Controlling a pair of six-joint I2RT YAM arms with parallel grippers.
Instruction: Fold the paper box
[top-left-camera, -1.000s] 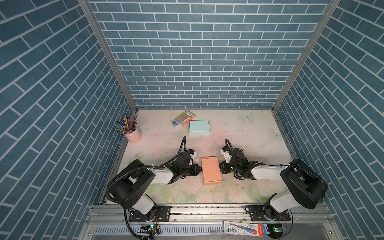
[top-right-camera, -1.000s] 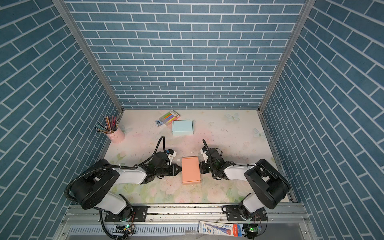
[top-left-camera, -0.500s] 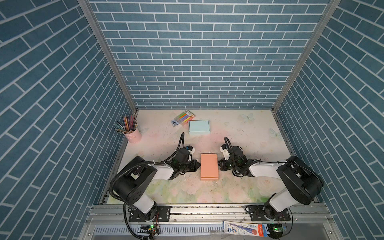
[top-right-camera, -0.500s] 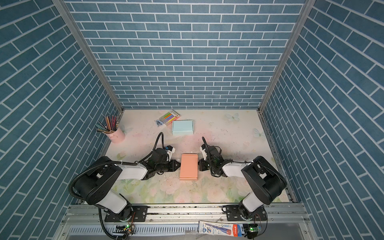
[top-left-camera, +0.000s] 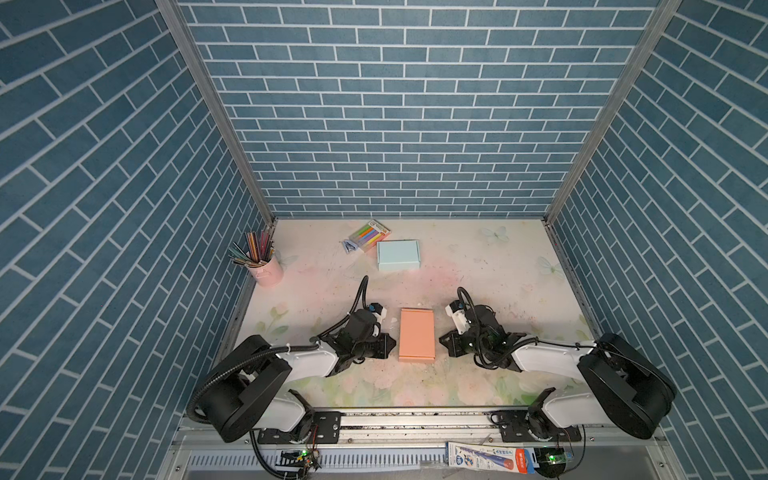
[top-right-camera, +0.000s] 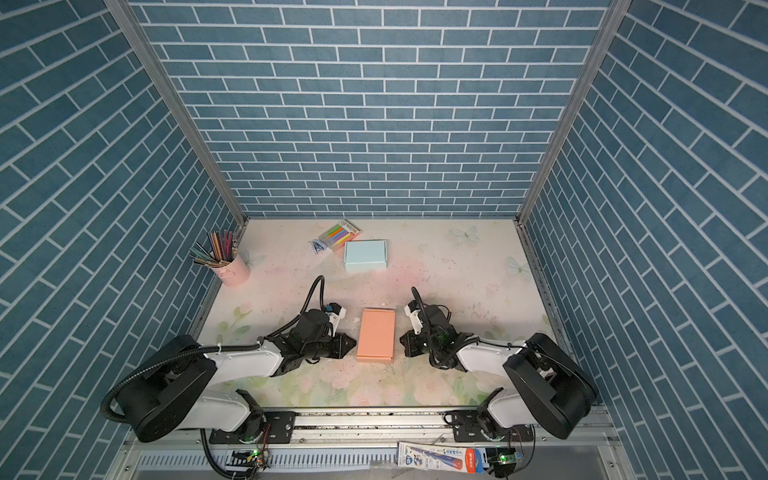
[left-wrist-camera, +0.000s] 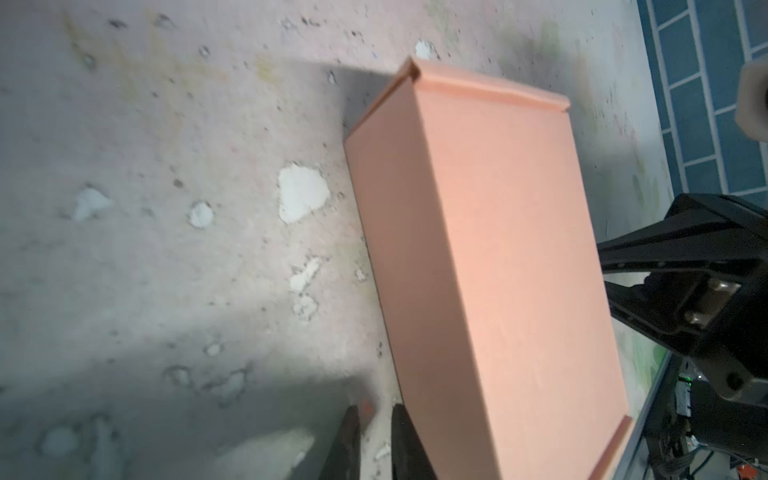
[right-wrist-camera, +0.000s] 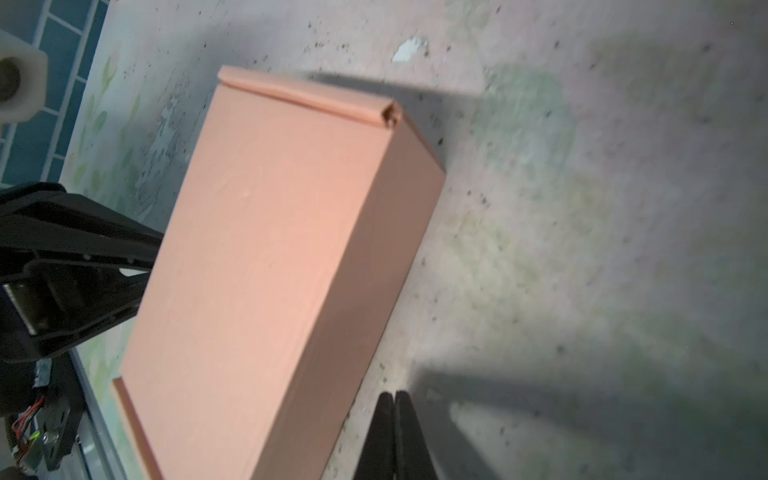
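The orange paper box (top-left-camera: 417, 340) (top-right-camera: 376, 334) lies flat and closed on the table's front middle, long side running front to back. My left gripper (top-left-camera: 390, 348) (top-right-camera: 353, 343) lies low at its left side. In the left wrist view the left gripper (left-wrist-camera: 375, 409) is open by a narrow gap, holds nothing, and sits close beside the box (left-wrist-camera: 498, 249). My right gripper (top-left-camera: 442, 343) (top-right-camera: 402, 340) lies at the box's right side. The right wrist view shows the right gripper (right-wrist-camera: 393, 395) shut and empty, a short way from the box wall (right-wrist-camera: 270, 249).
A light blue box (top-left-camera: 398, 255) lies further back, with a pack of coloured markers (top-left-camera: 369, 235) behind it. A pink cup of pencils (top-left-camera: 266, 269) stands at the back left by the wall. Brick walls enclose three sides.
The box has turned from a slight slant to square with the table. Both grippers, which pressed on its sides, now sit a little off them.
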